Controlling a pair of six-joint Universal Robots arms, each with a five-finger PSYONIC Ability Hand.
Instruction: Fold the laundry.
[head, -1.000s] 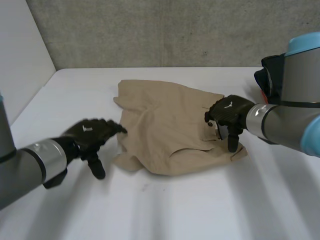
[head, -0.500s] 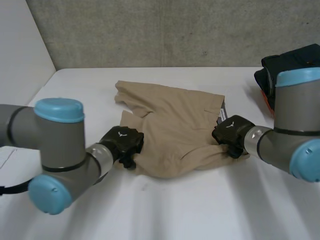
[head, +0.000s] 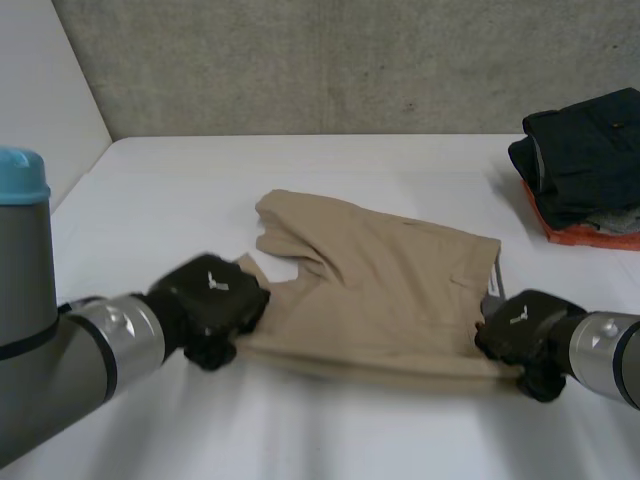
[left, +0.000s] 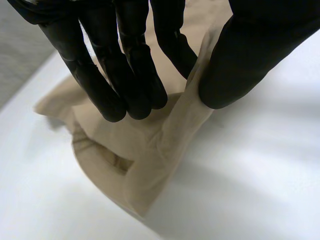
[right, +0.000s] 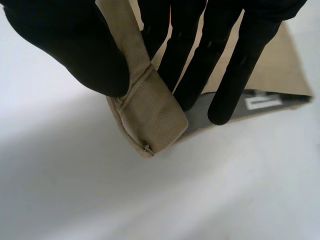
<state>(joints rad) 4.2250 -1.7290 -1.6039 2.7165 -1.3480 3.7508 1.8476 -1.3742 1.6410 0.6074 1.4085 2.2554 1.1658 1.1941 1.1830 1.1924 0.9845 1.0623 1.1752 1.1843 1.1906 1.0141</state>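
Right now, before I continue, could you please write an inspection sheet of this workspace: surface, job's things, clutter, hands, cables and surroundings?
Surface: white table, the cloth lies on it.
Job's things: beige garment, spread mostly flat, near edge held at both ends.
Clutter: folded dark clothes stacked on an orange item, far right side of the table.
Hands: left hand pinches the garment's near left corner; right hand pinches its near right corner between thumb and fingers.
Cables: nothing seen.
Surroundings: grey concrete wall behind; white panel at the left.
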